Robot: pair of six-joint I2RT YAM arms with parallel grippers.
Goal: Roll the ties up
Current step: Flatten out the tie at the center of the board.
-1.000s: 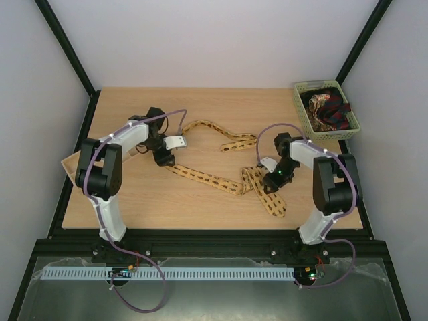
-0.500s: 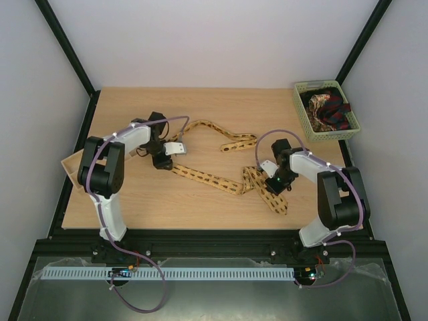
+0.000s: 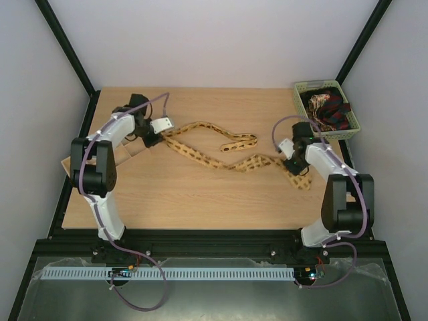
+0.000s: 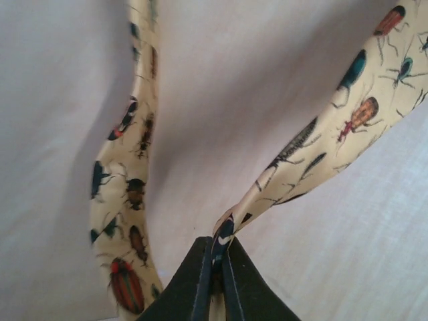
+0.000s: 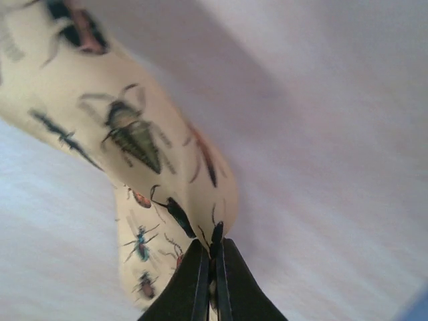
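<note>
From above, a yellow insect-print necktie (image 3: 221, 152) lay strung across the middle of the wooden counter (image 3: 200, 194), zigzagging from the far left to the right, with one fold reaching toward the centre. The left jaws gripped its leftmost fold near the far-left corner. The right jaws pinched it just short of its wide end, which rested flat on the counter beside the right arm (image 3: 334, 180). A green basket (image 3: 300, 115) stood at the far-right corner, well apart from this tie, holding bundled dark red and patterned ties (image 3: 328, 110).

In the left wrist view, the left jaws were closed tight on a fold of the necktie (image 4: 334, 127). Two strands of beetle-printed fabric rose away from the pinch, one to the left and one to the upper right.

In the right wrist view, the right jaws were likewise pressed together on a fold of the necktie (image 5: 134, 134), which curved up and to the left.
</note>
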